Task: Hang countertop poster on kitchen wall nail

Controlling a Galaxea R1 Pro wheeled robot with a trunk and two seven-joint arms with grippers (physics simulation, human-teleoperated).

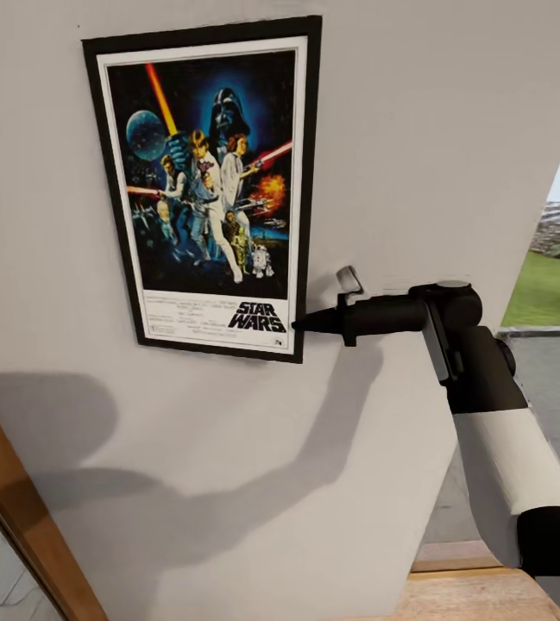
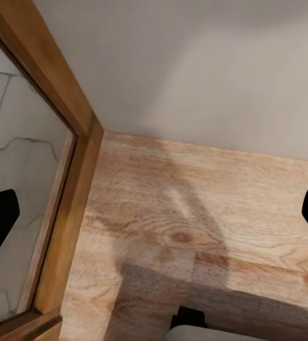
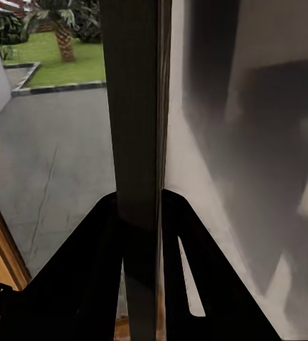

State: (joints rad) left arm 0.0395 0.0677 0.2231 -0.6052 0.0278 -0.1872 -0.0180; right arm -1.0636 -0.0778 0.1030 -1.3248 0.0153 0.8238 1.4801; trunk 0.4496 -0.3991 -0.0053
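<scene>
Right gripper [image 1: 301, 326] is pinching the poster [image 1: 206, 181] at its lower right frame corner, jaws closed on the edge. Poster is sitting flat against the wall [image 1: 418, 155], slightly tilted. Can't see a nail. I'd confirm it's hooked before letting go, then open slowly. Left gripper [image 2: 154, 213] is hanging wide open over the wood floor [image 2: 218, 220].

The black-framed, white-bordered Star Wars poster [image 1: 209, 185] is held flat against the light grey wall, slightly tilted, its lower right edge clamped between the right gripper's [image 1: 299, 326] fingers.
</scene>
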